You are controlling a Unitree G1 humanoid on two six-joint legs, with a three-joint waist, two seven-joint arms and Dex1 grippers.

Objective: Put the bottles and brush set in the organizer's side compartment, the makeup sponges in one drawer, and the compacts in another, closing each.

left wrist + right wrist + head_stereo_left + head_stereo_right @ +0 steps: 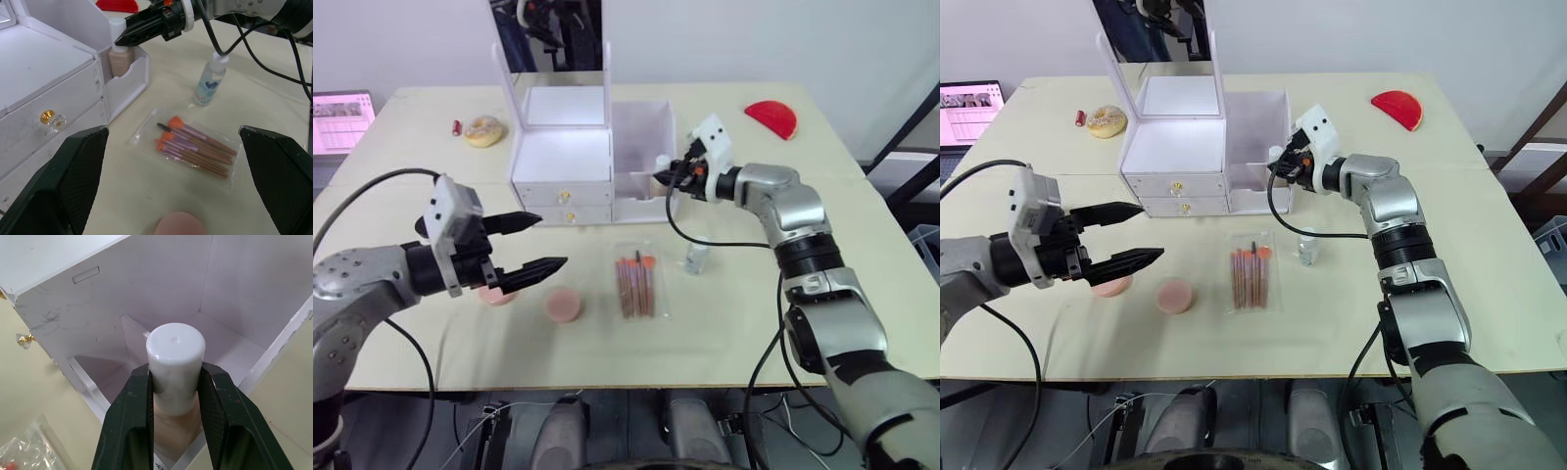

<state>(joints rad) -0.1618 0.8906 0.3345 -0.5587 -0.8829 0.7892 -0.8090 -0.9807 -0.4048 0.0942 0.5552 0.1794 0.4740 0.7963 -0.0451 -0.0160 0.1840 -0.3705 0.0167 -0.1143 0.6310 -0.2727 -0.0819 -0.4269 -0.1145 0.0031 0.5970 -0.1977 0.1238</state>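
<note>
Currently the right hand (173,418) is clamped on a white-capped foundation bottle (175,357), holding it upright inside the side compartment (641,132) of the white organizer (563,157) on the bench (822,196). Both drawers (563,194) are shut. The left hand (533,245) hovers with fingers spread apart and nothing between them, above a pink makeup sponge (494,294); a second pink sponge (564,305) lies just beside it. The bagged brush set (636,284) and a small clear bottle (696,258) sit in front of the organizer.
</note>
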